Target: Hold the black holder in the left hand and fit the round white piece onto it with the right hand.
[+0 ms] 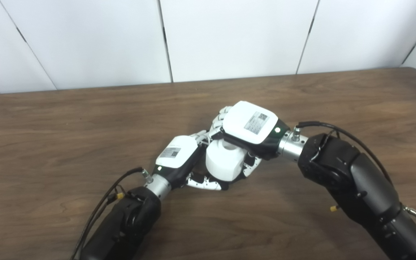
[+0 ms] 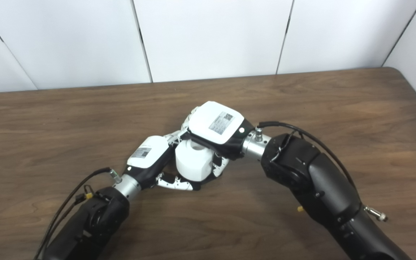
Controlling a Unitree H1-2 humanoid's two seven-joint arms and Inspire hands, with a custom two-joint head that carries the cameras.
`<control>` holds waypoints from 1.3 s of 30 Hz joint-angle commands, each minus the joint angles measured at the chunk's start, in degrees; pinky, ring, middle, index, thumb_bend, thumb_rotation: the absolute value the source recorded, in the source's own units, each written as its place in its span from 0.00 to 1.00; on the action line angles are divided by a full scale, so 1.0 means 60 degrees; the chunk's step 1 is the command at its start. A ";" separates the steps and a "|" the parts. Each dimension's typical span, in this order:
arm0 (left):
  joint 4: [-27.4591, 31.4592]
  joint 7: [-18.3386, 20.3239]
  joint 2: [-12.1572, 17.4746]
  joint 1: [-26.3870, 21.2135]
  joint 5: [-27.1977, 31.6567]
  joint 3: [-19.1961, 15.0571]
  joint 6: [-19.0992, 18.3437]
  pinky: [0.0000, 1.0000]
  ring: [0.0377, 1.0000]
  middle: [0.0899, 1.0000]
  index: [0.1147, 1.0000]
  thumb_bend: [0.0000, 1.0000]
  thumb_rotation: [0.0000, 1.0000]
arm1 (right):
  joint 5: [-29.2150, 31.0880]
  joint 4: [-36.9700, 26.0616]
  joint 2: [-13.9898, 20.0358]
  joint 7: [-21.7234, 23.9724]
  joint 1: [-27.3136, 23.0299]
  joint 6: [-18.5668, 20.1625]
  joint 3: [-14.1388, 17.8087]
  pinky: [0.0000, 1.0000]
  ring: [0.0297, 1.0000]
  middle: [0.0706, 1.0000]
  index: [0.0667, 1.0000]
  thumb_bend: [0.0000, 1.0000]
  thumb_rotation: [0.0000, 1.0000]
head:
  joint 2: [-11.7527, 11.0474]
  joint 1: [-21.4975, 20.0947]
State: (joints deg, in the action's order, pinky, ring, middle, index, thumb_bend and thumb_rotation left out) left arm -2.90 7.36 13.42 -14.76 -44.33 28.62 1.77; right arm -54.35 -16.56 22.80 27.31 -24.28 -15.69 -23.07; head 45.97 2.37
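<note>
We are curling our right fingers [image 1: 220, 121] over the top of the round white plastic piece [image 1: 224, 160], with the right hand [image 1: 251, 126] pressed over it from above and to the right. Our left hand [image 1: 182, 159] is sitting just beside it, its fingers reaching under the white piece, presumably wrapping the black holder, though that holder is hidden and we cannot tell for sure. Both hands are meeting at the middle of the brown wooden table [image 1: 67, 144]. We are judging the fitting to be well underway, perhaps nearly seated; what is left is confirming the seat and releasing.
</note>
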 commanded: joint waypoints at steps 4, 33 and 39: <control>-0.0344 0.0919 0.0186 0.0402 -0.0225 0.0328 -0.0594 0.88 0.94 0.93 0.42 0.52 0.07 | -0.0013 0.0153 0.0099 -0.0344 -0.0373 -0.0440 0.0019 0.80 0.74 0.65 0.44 0.52 0.14 | 0.0054 -0.0038; 0.0084 0.1213 0.0448 0.0603 -0.0066 0.0303 -0.0767 0.89 0.94 0.93 0.42 0.52 0.07 | -0.0199 0.0119 0.0578 -0.0353 -0.0481 -0.0779 0.0357 0.76 0.72 0.64 0.44 0.53 0.14 | 0.0251 -0.0112; 0.0177 0.1300 0.0450 0.0633 -0.0047 0.0318 -0.0868 0.89 0.95 0.93 0.42 0.52 0.07 | -0.0287 0.0226 0.0487 -0.0398 -0.0299 -0.0728 0.0334 0.76 0.72 0.64 0.44 0.53 0.14 | 0.0300 -0.0079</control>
State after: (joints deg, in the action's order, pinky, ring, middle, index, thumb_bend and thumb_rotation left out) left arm 0.02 9.61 14.41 -14.05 -43.81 28.95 -0.84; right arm -55.72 -15.11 25.28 26.30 -25.18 -19.68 -21.66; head 47.64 1.76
